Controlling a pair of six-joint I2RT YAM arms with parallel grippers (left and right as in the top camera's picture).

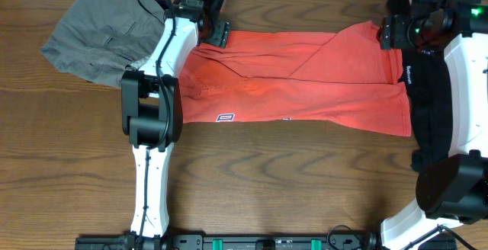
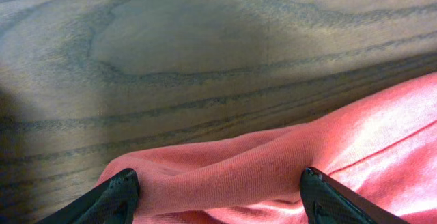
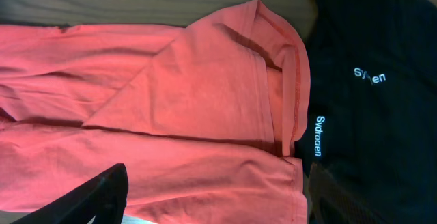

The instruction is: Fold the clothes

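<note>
The counter is brown wood with a dark wavy grain; its surface looks smooth, with a soft sheen. The T-shirt is coral-red knit cloth, matt, with fine ribs that show in the left wrist view and a stitched hem. The black shirt is matt cloth with pale printed letters. The shorts are grey woven cloth, dull and creased. The left arm and right arm have smooth white plastic shells and black matt joints. The left gripper and right gripper have jaws of black, dull plastic.
</note>
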